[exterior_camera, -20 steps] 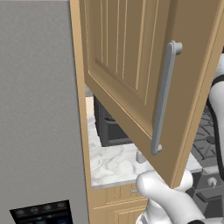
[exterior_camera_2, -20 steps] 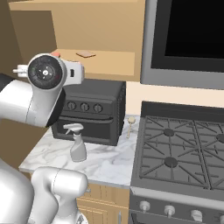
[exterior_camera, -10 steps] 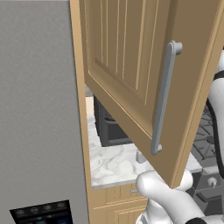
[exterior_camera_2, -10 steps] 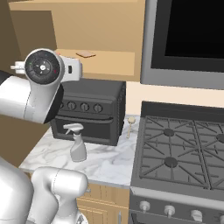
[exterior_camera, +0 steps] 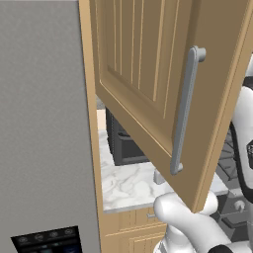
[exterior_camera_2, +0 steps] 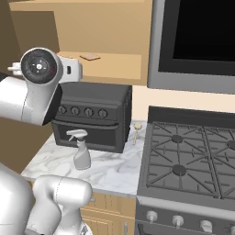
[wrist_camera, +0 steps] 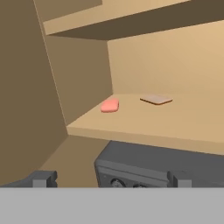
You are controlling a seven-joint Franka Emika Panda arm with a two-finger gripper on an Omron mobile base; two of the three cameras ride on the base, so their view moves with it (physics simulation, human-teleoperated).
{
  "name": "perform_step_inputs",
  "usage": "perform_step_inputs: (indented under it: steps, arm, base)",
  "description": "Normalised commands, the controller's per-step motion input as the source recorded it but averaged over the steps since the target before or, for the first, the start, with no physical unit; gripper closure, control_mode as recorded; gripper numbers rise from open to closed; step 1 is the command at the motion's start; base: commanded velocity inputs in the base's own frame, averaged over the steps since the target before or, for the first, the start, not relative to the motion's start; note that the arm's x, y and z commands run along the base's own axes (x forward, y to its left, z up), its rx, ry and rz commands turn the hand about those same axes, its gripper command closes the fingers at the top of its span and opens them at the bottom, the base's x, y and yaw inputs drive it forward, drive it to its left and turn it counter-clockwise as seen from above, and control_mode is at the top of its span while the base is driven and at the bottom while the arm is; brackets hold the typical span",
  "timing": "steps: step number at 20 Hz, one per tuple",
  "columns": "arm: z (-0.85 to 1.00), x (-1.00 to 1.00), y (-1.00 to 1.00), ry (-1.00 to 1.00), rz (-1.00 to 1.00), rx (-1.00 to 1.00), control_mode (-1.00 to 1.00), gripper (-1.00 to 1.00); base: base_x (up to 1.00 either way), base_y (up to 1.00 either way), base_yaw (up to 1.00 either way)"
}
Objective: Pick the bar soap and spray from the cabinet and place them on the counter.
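The cabinet stands open, its grooved door swung out. A pink bar soap lies on the lower shelf near the left wall. My gripper hovers open and empty in front of the shelf edge, below and short of the soap. The fingertips are spread wide apart. A grey spray stands upright on the white marble counter in front of the toaster oven. In the right base view my wrist hides the soap.
A flat tan slab lies on the shelf right of the soap. A dark toaster oven sits under the cabinet, the stove lies to the right, and a microwave hangs above it. A grey fridge side stands at left.
My wrist has drifted slightly left and up in front of the cabinet. The spray and the cabinet door have not moved.
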Motion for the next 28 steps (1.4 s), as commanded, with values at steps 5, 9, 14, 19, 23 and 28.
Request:
perform_step_inputs:
  steps: [5, 9, 14, 19, 23, 28]
  arm:
    - [0.00, 0.12, 0.16, 0.00, 0.00, -0.02, -1.00, -1.00]
    - [0.01, 0.12, 0.07, 0.00, 0.00, -0.02, -1.00, -1.00]
    - [0.00, 0.23, 0.02, 0.02, 0.00, -0.01, -1.00, -1.00]
    - [0.00, 0.29, 0.07, 0.03, 0.01, 0.00, -1.00, -1.00]
    - [0.01, 0.22, 0.13, 0.00, 0.01, 0.00, -1.00, -1.00]
    - [0.04, 0.15, 0.08, 0.00, 0.01, 0.00, -1.00, -1.00]
  base:
    - [0.00, 0.00, 0.00]
    - [0.00, 0.00, 0.00]
    - [0.00, 0.00, 0.00]
    - [0.00, 0.00, 0.00]
    - [0.00, 0.00, 0.00]
    - [0.00, 0.00, 0.00]
